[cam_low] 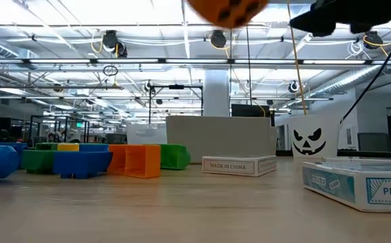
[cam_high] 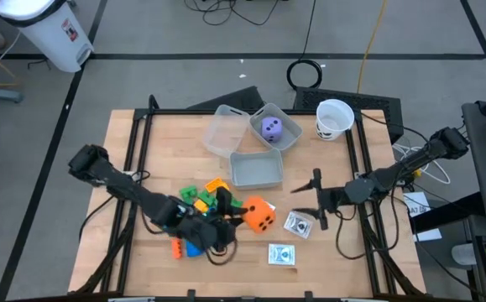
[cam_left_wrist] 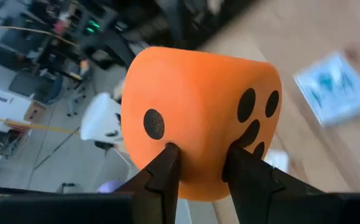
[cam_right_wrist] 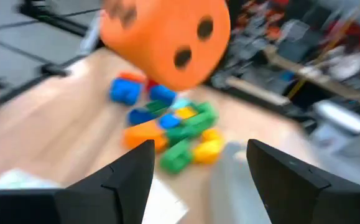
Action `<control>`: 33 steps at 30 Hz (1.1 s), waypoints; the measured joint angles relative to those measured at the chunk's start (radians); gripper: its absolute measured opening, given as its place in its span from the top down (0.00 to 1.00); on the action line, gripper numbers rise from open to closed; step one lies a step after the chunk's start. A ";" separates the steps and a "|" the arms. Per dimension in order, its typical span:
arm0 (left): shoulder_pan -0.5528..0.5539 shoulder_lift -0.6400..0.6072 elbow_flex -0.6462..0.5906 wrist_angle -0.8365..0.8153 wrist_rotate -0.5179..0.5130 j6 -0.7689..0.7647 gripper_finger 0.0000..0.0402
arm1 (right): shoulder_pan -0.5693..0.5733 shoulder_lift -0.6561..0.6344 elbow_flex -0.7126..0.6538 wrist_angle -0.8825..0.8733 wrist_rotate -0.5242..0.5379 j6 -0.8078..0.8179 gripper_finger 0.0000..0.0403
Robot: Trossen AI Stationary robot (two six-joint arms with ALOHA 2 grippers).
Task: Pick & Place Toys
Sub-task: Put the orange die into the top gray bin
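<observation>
Near the middle of the surface, seen from above: left gripper [cam_high: 241, 220] with jaws pinching the orange die [cam_high: 259, 214], just beside the heap of building blocks [cam_high: 199, 201] toward the front left corner. Off toward the right edge, right gripper [cam_high: 316, 198] moving with jaws spread on nothing, two white cards [cam_high: 299, 224] lying between it and the front edge. Toward the back edge, three bins [cam_high: 257, 170], one already holding the purple die [cam_high: 271, 127], with a white cup [cam_high: 334, 118] beside them; likely the reason for the lift, since the bins look like the drop spot. From table height: orange die [cam_low: 225, 9] hanging high, well clear of the wood, blocks [cam_low: 82, 160] in a row on the surface, a bin [cam_low: 357, 181] and the pumpkin-faced cup [cam_low: 310, 142] standing farther off. Past the left wrist: two dark fingertips [cam_left_wrist: 166, 163] pressed into the near face of the orange die [cam_left_wrist: 198, 118], gripping low on it, probably firm enough for a carry but with most of the bulk overhanging. Past the right wrist: own fingers [cam_right_wrist: 130, 171] apart and empty, orange die [cam_right_wrist: 167, 37] aloft over the scattered blocks [cam_right_wrist: 173, 130], apparently moving in to meet the other arm at the die.
</observation>
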 joint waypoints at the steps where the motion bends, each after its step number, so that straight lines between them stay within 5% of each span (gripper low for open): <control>1: 0.008 -0.013 0.000 0.031 0.001 -0.004 0.71 | -0.005 0.020 0.000 0.044 0.014 -0.028 0.39; 10: 0.119 -0.088 0.002 0.145 0.156 -0.072 0.71 | -0.010 0.173 0.000 0.495 0.027 -0.283 0.19; 16: 0.179 -0.087 0.001 0.188 0.320 -0.078 0.74 | -0.039 0.179 0.000 0.631 -0.043 -0.249 0.11; 21: 0.209 -0.087 0.001 0.235 0.356 -0.070 0.79 | -0.070 0.214 0.000 0.648 -0.161 -0.201 0.12; 33: 0.240 -0.091 0.002 0.260 0.417 -0.064 0.79 | -0.107 0.279 -0.001 0.844 -0.216 -0.195 0.26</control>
